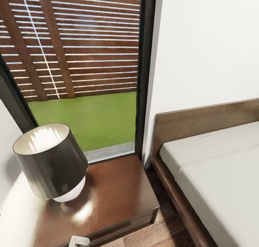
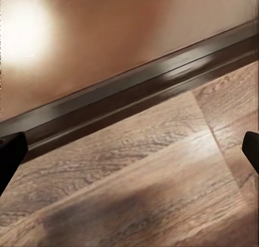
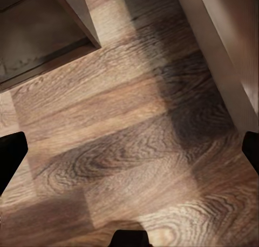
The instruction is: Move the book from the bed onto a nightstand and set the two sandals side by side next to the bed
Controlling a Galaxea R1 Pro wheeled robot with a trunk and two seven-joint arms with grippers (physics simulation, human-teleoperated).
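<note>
One nightstand (image 1: 115,200) of glossy dark reddish-brown wood was seen in the head view, standing just beside the bed (image 1: 216,175) and below a tall dark-framed window (image 1: 142,70). One lamp (image 1: 52,162) with a dark shade and a white base was carried on the nightstand's top, toward the side away from the bed. One bed was counted; its pale mattress, dark wooden frame and headboard were cut off by the picture's edge, so most of its surface was hidden. A strip of wood-plank floor (image 1: 162,232) lay between the nightstand and the bed.

A small pale part (image 1: 79,241) was seen at the nightstand's front edge, too cut off to be made out.

In the left wrist view, the left gripper (image 2: 129,152) was held wide apart over the floor near the nightstand's front edge, with nothing between its fingers. In the right wrist view, the right gripper (image 3: 129,152) was likewise spread apart and empty above the floor.
</note>
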